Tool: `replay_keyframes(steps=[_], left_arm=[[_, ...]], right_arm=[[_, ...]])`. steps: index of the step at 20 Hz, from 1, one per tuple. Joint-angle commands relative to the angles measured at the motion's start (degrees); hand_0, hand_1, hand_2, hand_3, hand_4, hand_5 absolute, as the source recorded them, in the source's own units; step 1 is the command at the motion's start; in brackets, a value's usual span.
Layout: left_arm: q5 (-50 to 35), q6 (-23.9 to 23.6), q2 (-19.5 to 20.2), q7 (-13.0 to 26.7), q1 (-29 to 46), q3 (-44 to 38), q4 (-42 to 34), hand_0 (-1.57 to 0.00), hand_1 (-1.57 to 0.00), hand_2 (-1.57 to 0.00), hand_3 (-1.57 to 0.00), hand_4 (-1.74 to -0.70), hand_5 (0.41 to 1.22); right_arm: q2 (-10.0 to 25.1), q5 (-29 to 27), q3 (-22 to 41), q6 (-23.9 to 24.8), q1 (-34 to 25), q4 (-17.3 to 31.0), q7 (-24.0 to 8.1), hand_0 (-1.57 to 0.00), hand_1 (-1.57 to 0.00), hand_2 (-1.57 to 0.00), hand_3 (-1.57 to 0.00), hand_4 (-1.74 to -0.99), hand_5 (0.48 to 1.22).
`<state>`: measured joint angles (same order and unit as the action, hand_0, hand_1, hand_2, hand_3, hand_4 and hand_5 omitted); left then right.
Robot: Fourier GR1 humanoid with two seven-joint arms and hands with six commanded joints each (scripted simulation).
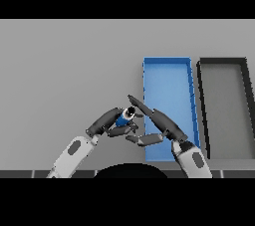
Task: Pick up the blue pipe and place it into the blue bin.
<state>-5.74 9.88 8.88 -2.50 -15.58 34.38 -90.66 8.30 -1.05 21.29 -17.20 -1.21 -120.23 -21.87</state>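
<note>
The blue pipe is a short blue tube with a pale open end, held just left of the middle of the blue bin's left side. My left hand reaches in from the lower left with its fingers curled round the pipe. My right hand comes up from the lower right over the near end of the blue bin. Its fingers are straight and point up-left toward the pipe, while its thumb lies below; I cannot tell whether the fingertips touch the pipe. The bin is a long rectangular blue tray with nothing visible inside.
A dark grey bin of the same shape stands directly right of the blue one. The grey table stretches bare to the left and behind the hands.
</note>
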Motion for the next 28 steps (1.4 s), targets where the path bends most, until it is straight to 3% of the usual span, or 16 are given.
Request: replay_keyframes(steps=[1, 8, 10, 11, 12, 13, 14, 15, 17, 19, 21, 23, 27, 28], left_arm=[[0.2, 0.3, -0.1, -0.5, 0.1, 0.2, 0.4, -1.57, -1.57, -1.57, -1.5, -1.74, 1.221], [1.5, 0.8, 0.6, -0.7, 0.5, 0.2, -0.1, -1.57, -1.57, -1.57, -1.54, -1.74, 1.221], [-0.6, 2.2, 0.2, -0.9, 0.1, -0.9, 0.6, -1.57, -1.57, -1.57, -1.48, -1.74, 1.221], [1.4, 1.5, 0.7, -1.1, -0.1, -0.4, 0.3, -1.39, -1.33, -1.32, -1.29, -1.74, 1.221], [3.8, 2.0, 2.4, 1.2, -0.7, 0.7, 0.5, -1.18, -1.08, -1.06, -1.03, -1.68, 1.221], [4.1, 3.4, 3.7, 5.2, -1.1, 1.4, -0.9, -0.99, -0.88, -0.85, -0.82, -1.55, 1.221], [4.6, 3.4, 3.6, 6.9, -0.7, 1.4, -1.2, -0.82, -0.71, -0.68, -0.66, -1.48, 1.221], [5.0, 3.2, 2.7, 4.9, -0.3, 1.1, -0.6, -0.78, -0.71, -0.69, -0.58, -1.53, 1.221], [5.1, 1.5, 1.0, 4.4, 0.2, 0.2, -0.5, -1.06, -1.02, -0.97, -0.94, -1.61, 1.221], [2.8, 1.5, -0.3, 1.6, 1.1, -0.7, -0.6, -1.25, -1.22, -1.12, -1.17, -1.66, 1.221], [1.0, 1.8, -1.3, 0.5, 0.7, -1.9, 0.0, -1.36, -1.34, -1.25, -1.31, -1.69, 1.221], [1.2, 2.0, -1.7, 0.4, 0.5, -1.9, 0.6, -1.44, -1.43, -1.35, -1.41, -1.71, 1.221], [0.0, 2.9, -1.1, 1.2, 0.5, -2.6, -0.4, -1.52, -1.51, -1.39, -1.5, -1.73, 1.221], [1.3, 2.4, -0.9, 1.1, 0.7, -2.2, -1.1, -1.43, -1.35, -1.22, -1.33, -1.65, 1.221]], right_arm=[[-0.5, 0.0, 0.0, 0.2, -2.9, 0.3, -0.1, 0.0, 0.0, 0.0, 0.0, -1.241, 0.53], [-3.5, -1.4, 1.7, -1.3, -13.3, 4.6, -4.1, 0.0, 0.0, 0.0, 0.0, -1.218, 0.508], [-5.0, -2.1, 2.1, -1.6, -16.1, 6.4, -5.2, -0.05, -0.08, -0.1, -0.05, -1.245, 0.506], [-5.1, -2.5, 1.7, -2.1, -17.4, 7.6, -5.7, -0.18, -0.22, -0.24, -0.16, -1.294, 0.509], [-5.7, -2.3, 2.1, -2.3, -18.6, 8.4, -7.0, -0.35, -0.38, -0.38, -0.3, -1.335, 0.507], [-6.2, -2.1, 2.5, -2.7, -19.5, 9.6, -7.0, -0.53, -0.53, -0.53, -0.44, -1.362, 0.508], [-5.9, -2.5, 1.9, -3.5, -20.5, 10.6, -6.6, -0.72, -0.7, -0.74, -0.63, -1.43, 0.522], [-6.3, -3.7, 1.8, -4.1, -21.0, 10.8, -6.6, -0.89, -0.87, -0.91, -0.77, -1.486, 0.55], [-7.8, -6.8, 2.2, -4.7, -21.3, 12.1, -6.6, -1.13, -1.12, -1.14, -0.96, -1.562, 0.666], [-8.2, -9.1, 2.1, -5.0, -20.1, 11.6, -7.2, -1.29, -1.29, -1.3, -1.18, -1.495, 0.826], [-8.9, -7.4, 2.6, -4.7, -19.0, 12.6, -4.0, -1.39, -1.39, -1.4, -1.32, -1.452, 0.968], [-6.8, -3.6, 2.9, -5.1, -19.7, 12.0, -1.4, -1.46, -1.45, -1.46, -1.41, -1.447, 1.059], [-7.6, -3.7, 3.3, -4.1, -19.8, 11.7, -1.1, -1.52, -1.52, -1.53, -1.51, -1.475, 1.155], [-8.1, -4.0, 3.3, -3.6, -19.6, 11.6, -0.7, -1.53, -1.53, -1.53, -1.52, -1.48, 1.168]])
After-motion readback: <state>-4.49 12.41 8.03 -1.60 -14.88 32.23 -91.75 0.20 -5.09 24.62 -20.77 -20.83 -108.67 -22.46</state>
